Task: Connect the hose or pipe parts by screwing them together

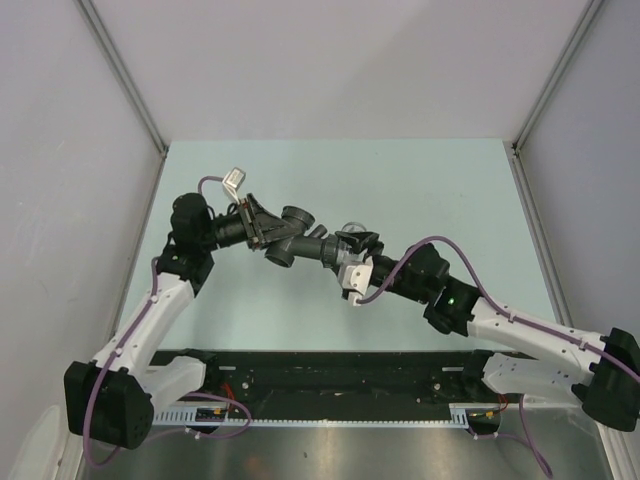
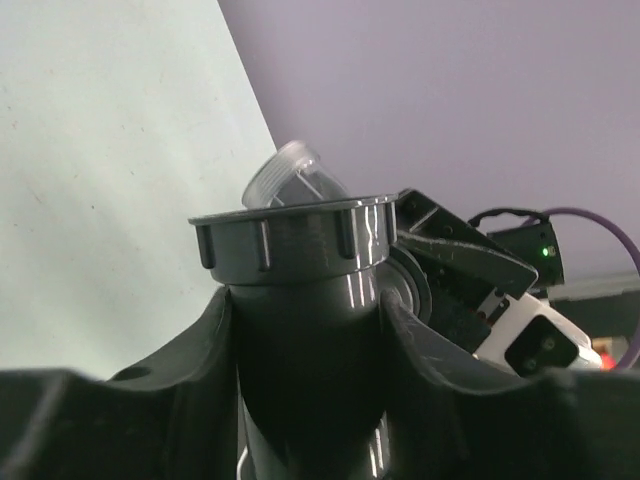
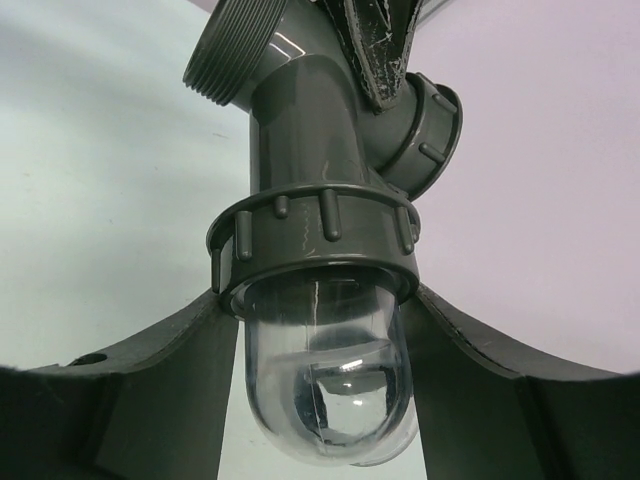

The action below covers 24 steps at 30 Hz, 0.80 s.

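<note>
The dark grey pipe parts (image 1: 293, 238) hang joined above the table between both grippers. My left gripper (image 1: 266, 231) comes in from the left, its fingers (image 2: 190, 370) pressed on both sides of the smooth tube (image 2: 305, 330) just below a ribbed collar (image 2: 290, 238). My right gripper (image 1: 345, 247) comes in from the right and is shut on a clear domed cup (image 3: 325, 385) that sits under a second ribbed collar (image 3: 315, 245). A threaded open mouth (image 3: 240, 50) points up and left in the right wrist view.
A pale green table top (image 1: 420, 190) lies under the parts, closed in by grey-violet walls (image 1: 60, 120) at the back and on both sides. A black cable tray (image 1: 330, 385) runs along the near edge between the arm bases.
</note>
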{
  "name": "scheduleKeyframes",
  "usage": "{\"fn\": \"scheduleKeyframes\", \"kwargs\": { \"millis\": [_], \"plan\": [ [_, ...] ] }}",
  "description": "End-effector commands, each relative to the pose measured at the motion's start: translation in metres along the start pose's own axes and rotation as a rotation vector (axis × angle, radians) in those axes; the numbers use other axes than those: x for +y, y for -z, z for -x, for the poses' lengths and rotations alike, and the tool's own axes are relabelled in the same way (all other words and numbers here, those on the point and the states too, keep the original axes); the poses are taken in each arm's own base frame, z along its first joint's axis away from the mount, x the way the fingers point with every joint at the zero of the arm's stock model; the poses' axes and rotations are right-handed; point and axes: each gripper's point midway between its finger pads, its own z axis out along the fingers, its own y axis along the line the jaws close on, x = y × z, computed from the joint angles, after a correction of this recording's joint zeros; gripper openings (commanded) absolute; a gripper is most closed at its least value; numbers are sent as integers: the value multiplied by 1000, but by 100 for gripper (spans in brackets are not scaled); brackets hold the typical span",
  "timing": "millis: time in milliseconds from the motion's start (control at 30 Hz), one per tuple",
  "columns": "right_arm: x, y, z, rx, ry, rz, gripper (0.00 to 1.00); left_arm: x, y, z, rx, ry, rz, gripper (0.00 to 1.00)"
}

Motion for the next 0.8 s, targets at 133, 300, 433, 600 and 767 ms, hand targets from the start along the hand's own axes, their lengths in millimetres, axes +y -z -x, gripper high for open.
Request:
{"fn": "scheduleKeyframes", "kwargs": {
  "millis": [133,300,433,600,767],
  "plan": [
    [-28,-3,18,-174,-377,-29,0,-35,8,-6,-40,-306,-126,0],
    [-19,-3,13,-198,-589,56,0,-36,13,5,-172,-447,-121,0],
    [-14,-5,7,-184,-630,77,0,-34,13,12,-223,-479,-103,1],
    [-11,-2,1,-147,-621,75,11,-24,8,25,-253,-477,-66,0],
    [-16,6,-23,-23,-643,-12,44,10,-3,41,-285,-436,29,0]
  ]
}}
